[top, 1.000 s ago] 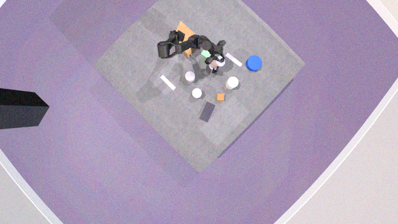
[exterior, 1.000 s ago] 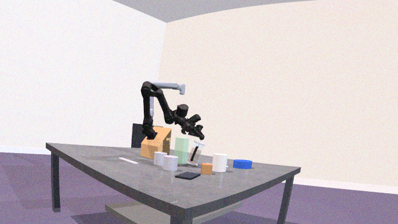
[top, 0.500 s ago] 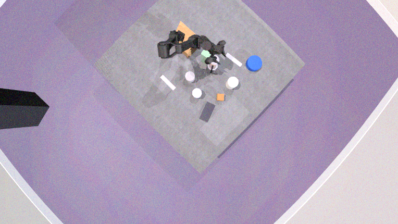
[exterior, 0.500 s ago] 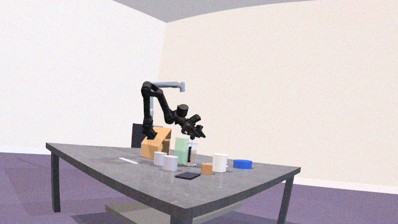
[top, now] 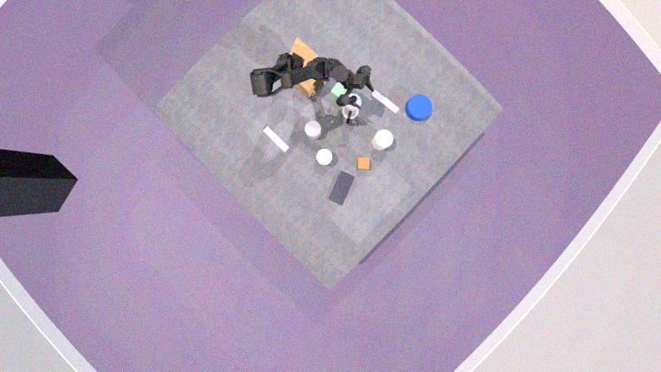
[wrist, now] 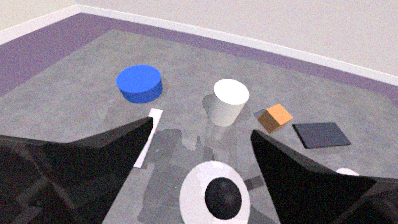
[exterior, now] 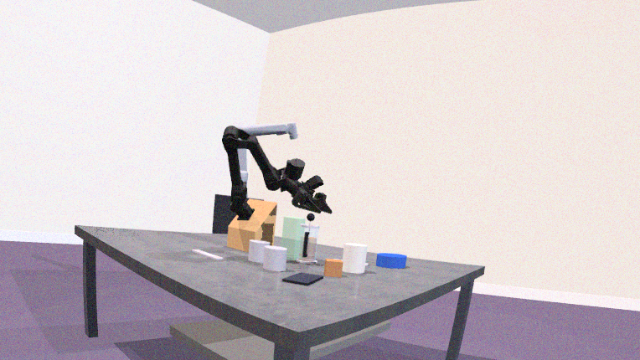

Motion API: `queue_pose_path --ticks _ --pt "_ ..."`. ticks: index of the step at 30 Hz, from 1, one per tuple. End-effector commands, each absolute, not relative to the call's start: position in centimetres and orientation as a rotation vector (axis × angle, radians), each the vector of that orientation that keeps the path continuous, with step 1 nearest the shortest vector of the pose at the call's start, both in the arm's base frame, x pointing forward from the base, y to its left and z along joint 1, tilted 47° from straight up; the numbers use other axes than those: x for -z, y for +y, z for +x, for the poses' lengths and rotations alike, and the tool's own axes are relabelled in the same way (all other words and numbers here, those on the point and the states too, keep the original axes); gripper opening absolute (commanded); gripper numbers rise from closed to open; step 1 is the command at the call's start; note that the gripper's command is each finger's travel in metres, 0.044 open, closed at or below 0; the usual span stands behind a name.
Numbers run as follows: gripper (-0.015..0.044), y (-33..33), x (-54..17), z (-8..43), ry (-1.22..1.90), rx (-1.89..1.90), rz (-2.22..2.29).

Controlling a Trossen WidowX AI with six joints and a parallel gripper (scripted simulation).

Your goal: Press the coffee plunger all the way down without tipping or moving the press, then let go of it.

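The coffee press (top: 350, 111) (exterior: 312, 246) stands about upright on the table, with its black handle at the side. Its round black knob (exterior: 311, 217) (wrist: 223, 198) is a little above the pale lid (exterior: 305, 224) (wrist: 195, 190), with a short bit of rod between them in the exterior view. The plunger's depth inside the glass is unclear. My gripper (top: 366, 98) (exterior: 326, 211) (wrist: 203, 126) is open and empty. Its fingers are spread wide above the press, and the knob shows low between them in the wrist view, touching neither.
A green block (top: 338, 89) (exterior: 291, 237) stands close beside the press. A wooden block (exterior: 253, 223), two pale cylinders (exterior: 259, 251) (exterior: 275, 259), a white cylinder (exterior: 354, 258) (wrist: 227, 105), an orange cube (exterior: 332, 268), a dark slab (exterior: 302, 279), a blue disc (exterior: 391, 260) and white strips (top: 385, 101) (top: 276, 138) surround it.
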State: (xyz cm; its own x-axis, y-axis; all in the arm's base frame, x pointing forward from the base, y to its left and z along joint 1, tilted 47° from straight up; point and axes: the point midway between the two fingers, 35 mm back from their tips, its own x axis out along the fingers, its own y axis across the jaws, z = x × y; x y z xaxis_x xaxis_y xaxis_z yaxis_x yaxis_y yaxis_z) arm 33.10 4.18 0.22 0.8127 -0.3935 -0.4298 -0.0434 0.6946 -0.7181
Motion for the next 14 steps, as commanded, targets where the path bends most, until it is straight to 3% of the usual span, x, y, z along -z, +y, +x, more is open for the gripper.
queue_pose_path --ticks 1,14 --pt "0.044 5.7 -2.4 32.4 0.6 0.222 -0.773" --pt "0.044 7.2 -6.2 29.5 0.6 0.248 -0.785"
